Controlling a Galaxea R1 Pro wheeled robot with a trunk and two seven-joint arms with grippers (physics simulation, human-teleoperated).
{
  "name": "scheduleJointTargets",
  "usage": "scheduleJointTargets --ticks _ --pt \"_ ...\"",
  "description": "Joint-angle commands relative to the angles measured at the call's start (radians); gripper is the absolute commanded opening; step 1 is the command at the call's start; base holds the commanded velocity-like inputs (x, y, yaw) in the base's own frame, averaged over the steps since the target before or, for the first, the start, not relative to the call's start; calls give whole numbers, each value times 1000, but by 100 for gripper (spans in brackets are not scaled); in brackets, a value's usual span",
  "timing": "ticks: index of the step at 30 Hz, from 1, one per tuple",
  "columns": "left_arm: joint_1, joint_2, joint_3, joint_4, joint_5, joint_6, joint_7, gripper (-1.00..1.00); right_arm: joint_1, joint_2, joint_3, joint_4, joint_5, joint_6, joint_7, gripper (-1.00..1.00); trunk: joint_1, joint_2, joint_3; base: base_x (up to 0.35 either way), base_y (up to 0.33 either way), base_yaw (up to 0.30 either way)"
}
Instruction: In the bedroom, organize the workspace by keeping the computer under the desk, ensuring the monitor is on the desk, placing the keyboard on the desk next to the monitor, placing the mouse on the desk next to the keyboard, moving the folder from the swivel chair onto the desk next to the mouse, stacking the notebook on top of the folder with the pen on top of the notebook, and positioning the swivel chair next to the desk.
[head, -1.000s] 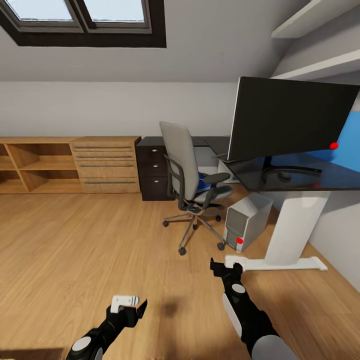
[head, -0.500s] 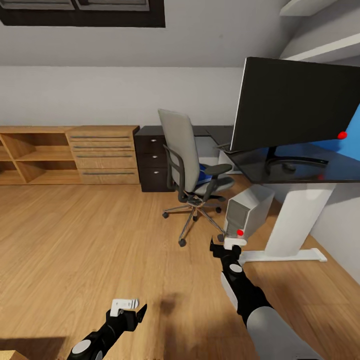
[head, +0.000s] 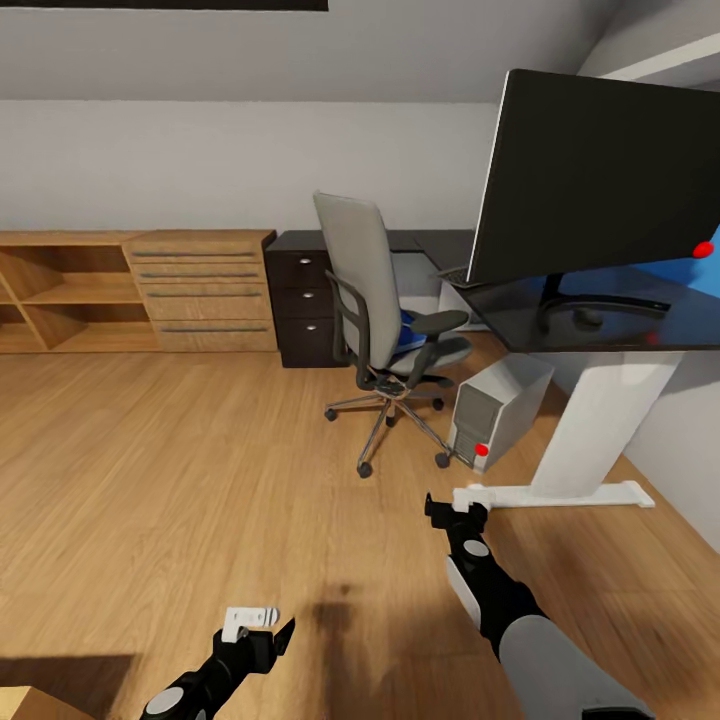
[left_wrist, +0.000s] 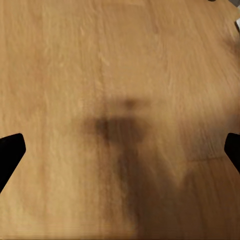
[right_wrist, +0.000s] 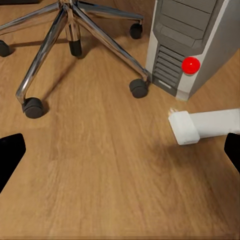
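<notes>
Approaching the workstation, the robot faces the tabletop, a glossy black slab on a white pedestal at the right of the head view. The monitor, wide and black-fronted with a red dot at its lower corner, stands on it at upper right. The swivel chair, grey with black armrests and a chrome star base, stands centre frame just beside the tabletop's near end; it should roll freely on its castors, so push at the backrest or an armrest. The computer, a silver-grey tower with a red light, sits on the floor under the tabletop, close to the chair's castors; likely heavy, and already placed. The folder, bright blue, lies on the chair seat, partly hidden by the armrest; judged light, thin and stiff, best pinched at an overhanging edge. Left gripper and right gripper hover low over bare floor, both spread wide and empty.
</notes>
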Motion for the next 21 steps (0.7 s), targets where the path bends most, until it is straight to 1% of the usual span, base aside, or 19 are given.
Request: scheduleJointTargets --ticks 1,21 --pt "0 -1 4 -1 3 8 -8 100 -1 0 0 1 3 -3 -4 100 0 0 -1 0 0 0" --pt "0 0 3 9 4 7 -11 100 -2 1 0 -2 -2 -3 -1 100 0 0 -1 0 0 0"
